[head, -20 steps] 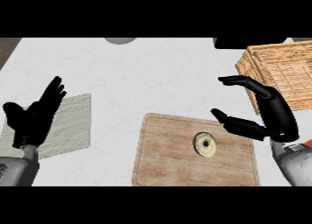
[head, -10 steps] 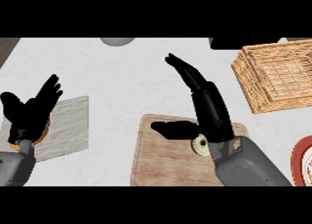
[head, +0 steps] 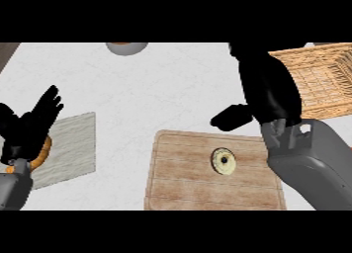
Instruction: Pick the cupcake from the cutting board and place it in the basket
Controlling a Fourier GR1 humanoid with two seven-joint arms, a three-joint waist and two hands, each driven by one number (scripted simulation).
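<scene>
The small round cream cupcake (head: pixel 224 161) sits untouched on the pale wooden cutting board (head: pixel 179 188), so grasping and carrying to the woven wicker basket (head: pixel 326 79) remain. The right hand (head: pixel 263 84) hovers past the board's far edge, fingers straight, holding nothing; the left hand (head: pixel 25 126) rests open left of the board.

Bright, even, diffuse light on the pale counter (head: pixel 171 84); faint soft shadows, no glare, no blur.
</scene>
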